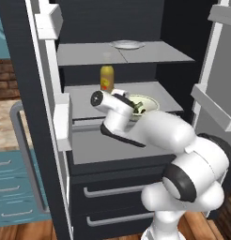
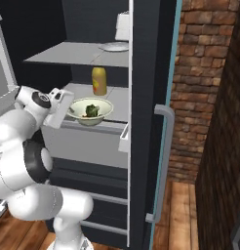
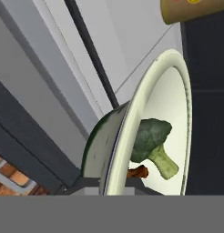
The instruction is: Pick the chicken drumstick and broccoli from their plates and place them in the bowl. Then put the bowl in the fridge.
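1. The claw (image 2: 68,108) sits at the near rim of the bowl (image 2: 103,113); whether it grips the rim or has let go I cannot tell.
2. The bowl is at the front edge of the middle shelf (image 1: 84,96) of the open fridge (image 1: 23,56), directly ahead of the claw.
3. Inside lie the broccoli (image 3: 152,136) and the chicken drumstick (image 3: 137,172).
4. A yellow bottle (image 2: 99,80) stands behind the bowl.

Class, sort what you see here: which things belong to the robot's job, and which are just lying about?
Job: bowl, broccoli, chicken drumstick, fridge, claw.

Lying about: yellow bottle, plate on the upper shelf, brick wall.
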Controlling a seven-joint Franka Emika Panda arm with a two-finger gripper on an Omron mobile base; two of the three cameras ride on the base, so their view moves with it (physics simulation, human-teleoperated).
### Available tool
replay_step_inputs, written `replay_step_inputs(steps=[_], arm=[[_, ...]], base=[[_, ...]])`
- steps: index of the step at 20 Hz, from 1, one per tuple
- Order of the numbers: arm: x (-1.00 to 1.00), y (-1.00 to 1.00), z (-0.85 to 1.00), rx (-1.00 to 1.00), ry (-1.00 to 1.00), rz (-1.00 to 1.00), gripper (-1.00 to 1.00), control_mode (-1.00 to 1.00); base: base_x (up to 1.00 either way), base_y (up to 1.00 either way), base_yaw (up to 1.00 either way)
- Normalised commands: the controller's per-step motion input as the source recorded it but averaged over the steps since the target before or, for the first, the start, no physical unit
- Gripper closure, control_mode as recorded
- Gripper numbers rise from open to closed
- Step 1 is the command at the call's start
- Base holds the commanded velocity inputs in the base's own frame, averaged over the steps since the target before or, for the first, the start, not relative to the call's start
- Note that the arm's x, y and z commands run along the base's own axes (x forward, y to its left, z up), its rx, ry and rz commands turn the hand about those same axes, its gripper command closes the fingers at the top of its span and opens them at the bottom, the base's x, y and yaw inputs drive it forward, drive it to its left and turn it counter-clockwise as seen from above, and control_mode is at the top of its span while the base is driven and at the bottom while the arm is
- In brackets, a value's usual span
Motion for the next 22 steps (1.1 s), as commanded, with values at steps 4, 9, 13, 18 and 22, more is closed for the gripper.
replay_step_inputs(steps=[4, 9, 13, 18, 22], arm=[[0.0, -0.31, 0.03, 0.0, 0.0, 0.38, 1.0, -1.0], [0.03, -0.29, 0.1, 0.0, 0.0, 0.18, 1.0, -1.0], [0.13, -0.29, 0.08, 0.0, 0.0, 0.15, 1.0, -1.0], [0.16, -0.25, 0.13, -0.01, -0.01, 0.2, 1.0, -1.0], [0.24, -0.22, 0.09, -0.01, 0.0, 0.19, 1.0, -1.0]], base=[[0.0, 0.0, 0.0], [0.0, 0.0, 0.0], [0.0, 0.0, 0.0], [0.0, 0.0, 0.0], [0.0, 0.0, 0.0]])
